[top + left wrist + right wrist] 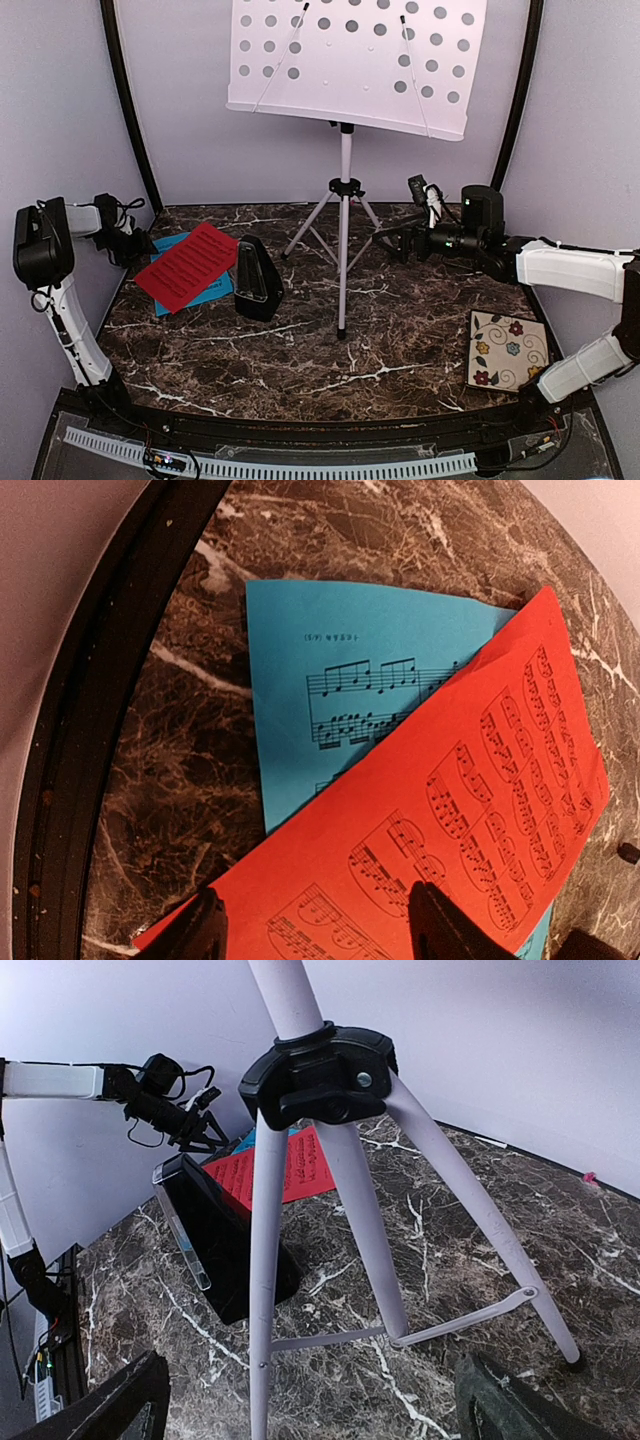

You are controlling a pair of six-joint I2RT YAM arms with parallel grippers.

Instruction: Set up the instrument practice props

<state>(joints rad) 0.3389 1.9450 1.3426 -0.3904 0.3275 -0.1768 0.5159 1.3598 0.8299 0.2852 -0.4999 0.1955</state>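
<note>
The white tripod music stand [345, 200] stands at the back centre, its perforated desk [350, 60] high up. The red page [190, 265] lies across the cyan-blue page [172, 248] at the left. The black pyramid metronome [257, 278] stands just right of them. My left gripper [138, 244] is open and empty, hovering over the near corner of the red page [450, 810], with the cyan-blue page [330, 650] beyond. My right gripper [398, 240] is open and empty, facing the tripod's legs [350, 1190] from the right. The metronome [225, 1240] shows behind the legs.
A floral square tile [508, 350] lies at the front right of the dark marble table [330, 340]. A black curved rim [90, 710] bounds the table close to the pages on the left. Grey walls close in the back and sides.
</note>
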